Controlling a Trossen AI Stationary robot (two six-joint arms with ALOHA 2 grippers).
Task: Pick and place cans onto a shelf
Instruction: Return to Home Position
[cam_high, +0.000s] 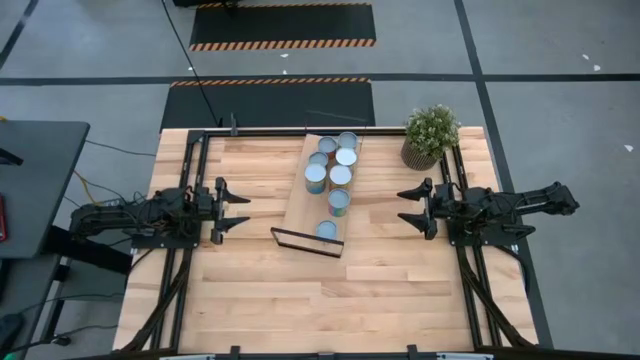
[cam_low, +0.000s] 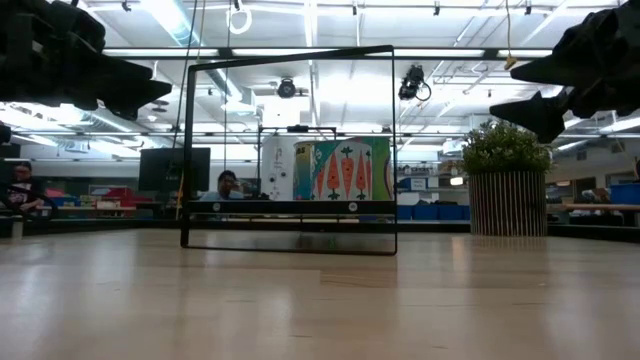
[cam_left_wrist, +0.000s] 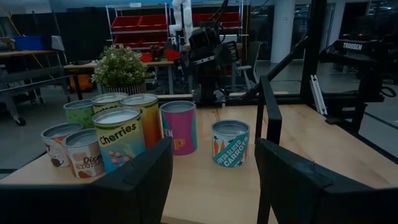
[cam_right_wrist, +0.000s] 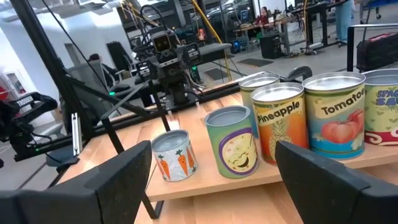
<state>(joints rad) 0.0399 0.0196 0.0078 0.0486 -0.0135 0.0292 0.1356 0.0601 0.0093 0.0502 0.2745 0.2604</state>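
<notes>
Dark fingers wide apart, empty: left gripper, right gripper.

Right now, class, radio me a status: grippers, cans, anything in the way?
Open and empty: left gripper, right gripper, either side of the shelf. All visible cans on it. Only the potted plant nearby, off the shelf.

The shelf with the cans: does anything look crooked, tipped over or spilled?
Only slightly. The shelf lies askew, not square with the edges of the table. The cans all stand upright and nothing is spilled. The carrot can stands alone near the black-framed end, apart from the cluster.
</notes>
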